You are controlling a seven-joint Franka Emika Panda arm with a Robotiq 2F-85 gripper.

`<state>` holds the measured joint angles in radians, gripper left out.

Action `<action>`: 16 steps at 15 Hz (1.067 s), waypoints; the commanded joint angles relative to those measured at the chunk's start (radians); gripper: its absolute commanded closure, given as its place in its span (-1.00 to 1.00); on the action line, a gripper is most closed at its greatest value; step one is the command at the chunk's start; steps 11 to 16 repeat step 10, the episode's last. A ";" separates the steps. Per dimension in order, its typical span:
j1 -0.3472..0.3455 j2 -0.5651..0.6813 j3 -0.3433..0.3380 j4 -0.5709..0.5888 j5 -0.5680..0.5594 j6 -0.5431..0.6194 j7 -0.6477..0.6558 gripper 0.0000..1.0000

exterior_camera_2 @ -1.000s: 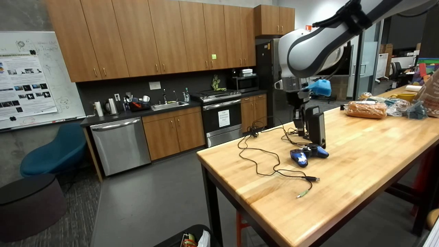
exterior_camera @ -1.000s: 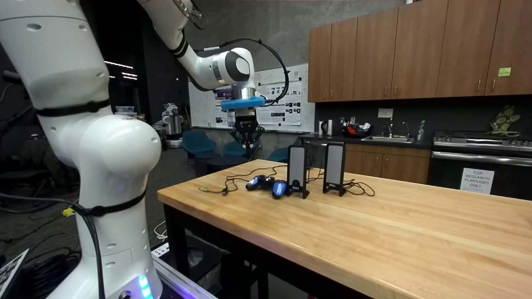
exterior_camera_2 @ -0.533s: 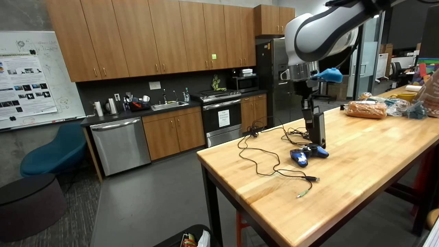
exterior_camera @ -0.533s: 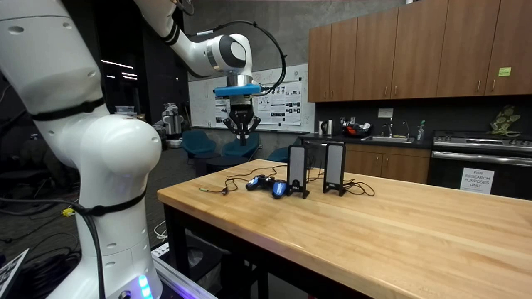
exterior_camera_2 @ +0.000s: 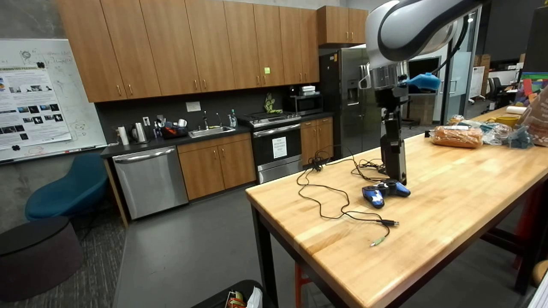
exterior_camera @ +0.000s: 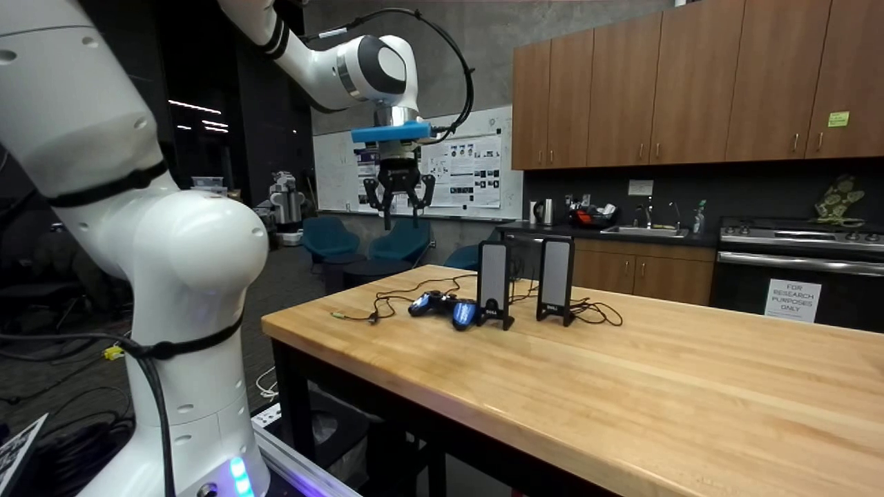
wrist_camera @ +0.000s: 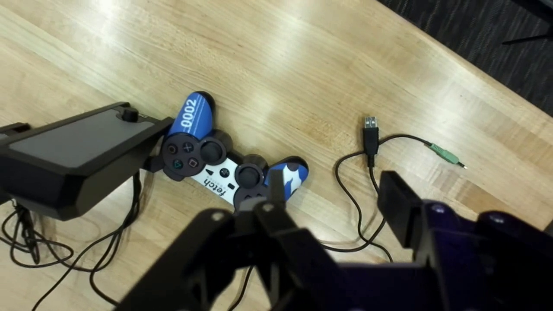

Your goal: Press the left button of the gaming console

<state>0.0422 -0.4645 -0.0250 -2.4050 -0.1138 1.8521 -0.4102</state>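
Observation:
The gaming console is a black game controller [wrist_camera: 220, 166] with blue grips and a white middle panel, lying flat on the table. It also shows in both exterior views. In the wrist view the lettering on its middle panel stands upside down. My gripper [wrist_camera: 335, 198] hangs well above the table, fingers apart with only air between them. One finger [wrist_camera: 276, 183] covers part of the controller's camouflage-patterned grip and the direction-button area beside it, so the left button is at least partly hidden. In an exterior view the gripper [exterior_camera: 401, 219] is seen higher than the controller [exterior_camera: 442, 306], touching nothing.
Two upright speakers [exterior_camera: 494, 279] stand right beside the controller. Loose black cables run over the wooden table [exterior_camera: 621, 386], ending in a USB plug [wrist_camera: 370, 140] and a green audio plug [wrist_camera: 444, 153]. Wrapped bread [exterior_camera_2: 457, 137] and bags lie at the table's far end.
My gripper has risen and swung slightly leftward in one exterior view, rightward in another. Its fingers have spread from shut to open. The controller, speakers and cables have stayed put.

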 commanded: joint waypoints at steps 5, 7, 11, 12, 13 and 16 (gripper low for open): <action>0.017 -0.097 -0.063 -0.003 0.048 -0.122 -0.061 -1.00; 0.015 -0.121 -0.080 -0.010 0.084 -0.142 -0.064 -1.00; 0.019 -0.149 -0.095 -0.021 0.123 -0.175 -0.076 -1.00; 0.019 -0.149 -0.095 -0.021 0.123 -0.175 -0.076 -1.00; 0.019 -0.149 -0.095 -0.021 0.123 -0.175 -0.076 -1.00; 0.019 -0.149 -0.095 -0.021 0.123 -0.175 -0.076 -1.00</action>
